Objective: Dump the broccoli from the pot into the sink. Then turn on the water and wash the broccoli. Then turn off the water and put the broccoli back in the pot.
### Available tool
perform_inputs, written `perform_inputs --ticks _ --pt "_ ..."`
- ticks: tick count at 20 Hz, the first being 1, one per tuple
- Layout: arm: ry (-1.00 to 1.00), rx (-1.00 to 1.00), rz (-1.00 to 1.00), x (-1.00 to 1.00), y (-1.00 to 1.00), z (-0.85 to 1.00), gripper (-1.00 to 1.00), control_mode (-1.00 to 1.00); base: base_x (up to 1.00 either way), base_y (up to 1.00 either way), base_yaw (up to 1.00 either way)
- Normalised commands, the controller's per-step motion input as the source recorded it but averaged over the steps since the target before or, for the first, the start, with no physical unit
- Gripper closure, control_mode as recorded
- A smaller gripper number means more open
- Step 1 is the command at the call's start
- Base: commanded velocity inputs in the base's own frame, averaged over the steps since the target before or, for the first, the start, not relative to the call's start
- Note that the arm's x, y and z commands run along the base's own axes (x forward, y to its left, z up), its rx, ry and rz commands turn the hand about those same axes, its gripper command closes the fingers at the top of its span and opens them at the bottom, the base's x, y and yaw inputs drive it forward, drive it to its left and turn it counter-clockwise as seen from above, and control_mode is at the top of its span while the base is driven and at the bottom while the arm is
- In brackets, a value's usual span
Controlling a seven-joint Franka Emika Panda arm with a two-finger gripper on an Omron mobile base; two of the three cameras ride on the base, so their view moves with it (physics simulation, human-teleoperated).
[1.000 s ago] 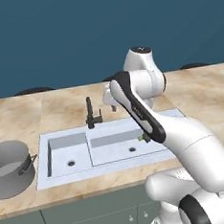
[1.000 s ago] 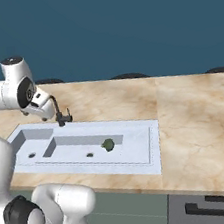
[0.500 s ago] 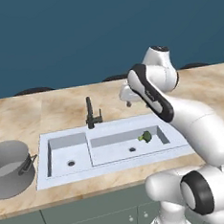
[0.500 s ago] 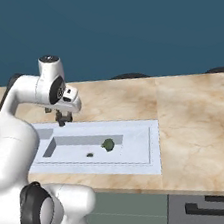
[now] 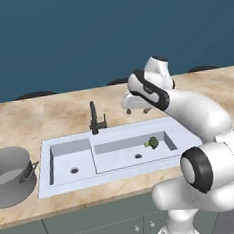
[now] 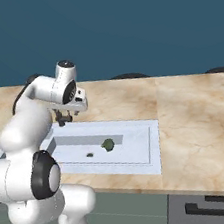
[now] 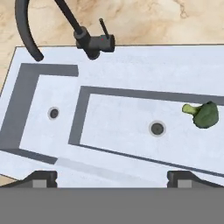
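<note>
The tool (image 7: pixel 112 177) is held high above the sink (image 7: pixel 131 61), its two fingertips (image 7: pixel 41 178) spread to their widest and nothing carried between them; in the left base view the tool (image 5: pixel 136 103) is seen hanging over the back rim, just right of the faucet (image 5: pixel 94 118). Directly below it lies the wide basin, where the broccoli (image 7: pixel 203 114) rests on the flat floor off to one side of the round drain (image 7: pixel 157 128), stalk pointing toward the drain and crown toward the basin wall. The same floret (image 5: pixel 151 143) is seen near the right wall of that basin, well apart from the pot (image 5: pixel 11 173), which stands on the table (image 5: pixel 48 115) beyond the narrow basin.

The broccoli is judged light and fairly firm, though the crown would likely crumble under a hard squeeze (and a wet surface would make it slippery). A hold across the crown seems best, since the pale stalk is thin and could roll out from between the pads
</note>
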Motion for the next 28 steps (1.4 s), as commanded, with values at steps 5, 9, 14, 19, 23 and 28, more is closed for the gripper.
perform_inputs --ticks 5,9,14,19,23,28 --pt "0.0 0.04 0.16 0.49 0.18 -0.39 -1.0 -1.0 0.0 0.0 0.0" --pt "0.0 0.06 0.12 0.36 0.31 -0.35 -1.0 -1.0 0.0 0.0 0.0" --pt "-0.01 0.06 0.06 0.33 0.25 -0.33 -1.0 -1.0 0.0 0.0 0.0" --pt "-0.08 0.02 0.01 0.38 0.11 -0.26 -1.0 -1.0 0.0 0.0 0.0" --pt "-0.12 0.0 0.0 0.21 0.1 -0.2 -1.0 -1.0 0.0 0.0 0.0" --pt "-0.11 0.01 0.0 0.13 0.11 -0.21 -1.0 -1.0 0.0 0.0 0.0"
